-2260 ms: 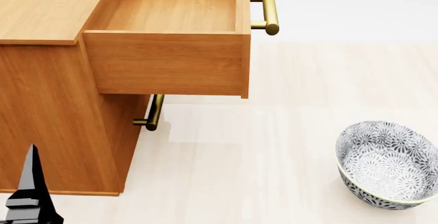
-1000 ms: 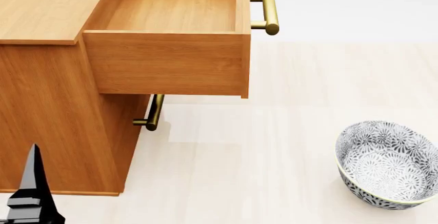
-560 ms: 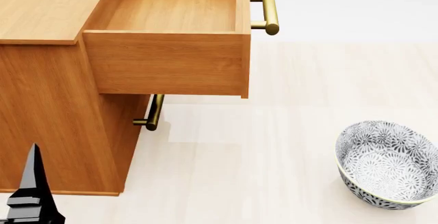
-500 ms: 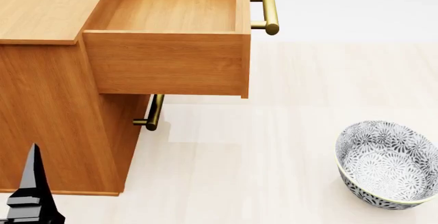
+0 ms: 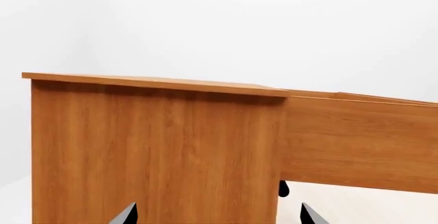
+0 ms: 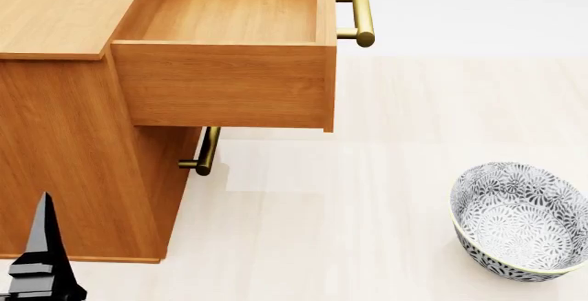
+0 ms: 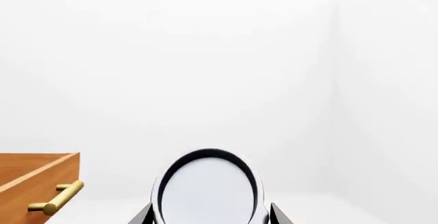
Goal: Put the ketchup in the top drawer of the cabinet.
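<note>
The cabinet (image 6: 65, 12) stands at the left with the top drawer (image 6: 225, 84) pulled out and empty, its brass handle (image 6: 363, 15) pointing right. In the right wrist view the ketchup (image 7: 208, 193) shows end-on as a pale round lid with a dark rim. My right gripper (image 7: 210, 215) is shut on it, fingers against both sides, beside and slightly above the drawer (image 7: 34, 183). The head view shows neither of them. My left gripper (image 5: 215, 216) is open and empty, facing the cabinet's side (image 5: 151, 152). One of its fingers (image 6: 41, 246) shows low at the left.
A grey-white patterned bowl (image 6: 519, 222) sits on the pale floor at the lower right. The lower drawer is shut and its brass handle (image 6: 206, 151) sticks out under the open drawer. White walls stand behind.
The left gripper's finger has shifted a touch to the right since the earliest frame. Nothing else has moved.
</note>
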